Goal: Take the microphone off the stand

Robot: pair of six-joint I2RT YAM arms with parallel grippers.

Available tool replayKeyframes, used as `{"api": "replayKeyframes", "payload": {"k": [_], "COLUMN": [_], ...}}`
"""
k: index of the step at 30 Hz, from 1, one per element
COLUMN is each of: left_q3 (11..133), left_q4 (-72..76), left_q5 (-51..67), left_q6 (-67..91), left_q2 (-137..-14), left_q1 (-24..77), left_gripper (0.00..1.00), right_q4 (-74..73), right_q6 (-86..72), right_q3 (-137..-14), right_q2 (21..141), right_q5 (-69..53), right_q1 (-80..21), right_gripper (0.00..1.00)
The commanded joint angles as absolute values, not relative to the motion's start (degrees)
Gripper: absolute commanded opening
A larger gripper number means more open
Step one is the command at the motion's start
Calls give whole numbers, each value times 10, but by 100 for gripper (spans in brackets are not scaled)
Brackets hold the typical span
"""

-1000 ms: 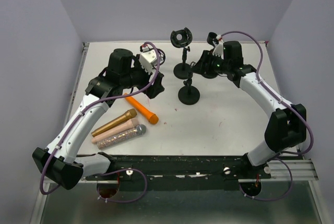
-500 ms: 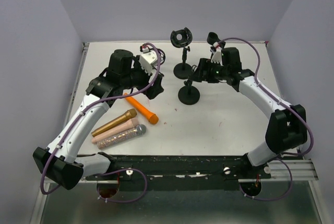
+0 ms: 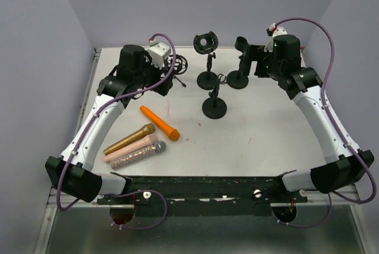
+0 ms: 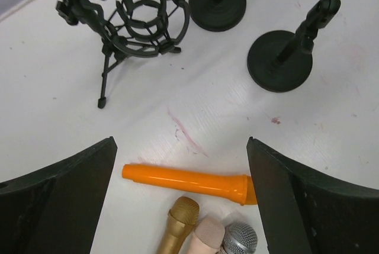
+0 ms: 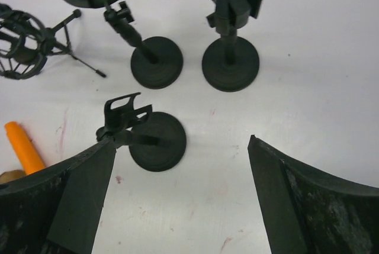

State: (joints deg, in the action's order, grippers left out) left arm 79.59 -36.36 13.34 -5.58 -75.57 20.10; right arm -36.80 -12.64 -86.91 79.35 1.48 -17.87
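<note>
Four microphones lie on the table at the left: orange (image 3: 160,123), gold (image 3: 129,138), pink (image 3: 131,147) and glittery silver (image 3: 137,154). Three black round-base stands hold nothing: a ring-top stand (image 3: 208,58), a clip stand (image 3: 238,70) and a front stand (image 3: 214,106). My left gripper (image 3: 170,81) is open and empty above the table, beside a black shock mount (image 3: 180,64). In the left wrist view the left gripper (image 4: 180,147) hangs over the orange microphone (image 4: 189,180). My right gripper (image 3: 247,58) is open and empty by the clip stand; in the right wrist view the front stand (image 5: 155,141) is off to the left.
The shock mount on its small tripod (image 4: 133,17) stands at the back left. The three stand bases cluster at the back centre (image 5: 155,61) (image 5: 231,61). Walls close in the table at the back and both sides.
My right arm has swung back and to the right, away from the front stand. My left gripper has drawn back toward the far left. The microphones and stands have not moved.
</note>
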Motion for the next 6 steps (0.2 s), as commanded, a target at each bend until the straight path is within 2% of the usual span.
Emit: {"api": "replayKeyframes", "payload": {"k": [1,6], "left_q3": [856,864], "left_q4": [-374,-370], "left_q5": [92,71], "left_q6": [-81,-93], "left_q2": [-753,-748], "left_q1": [200,200], "left_gripper": [99,99], "right_q4": [-412,-384], "right_q6": [-134,-108], "right_q3": [-907,-908], "right_q2": [799,821], "right_q5": [135,173], "right_q1": [-175,-175], "right_gripper": [100,100]}}
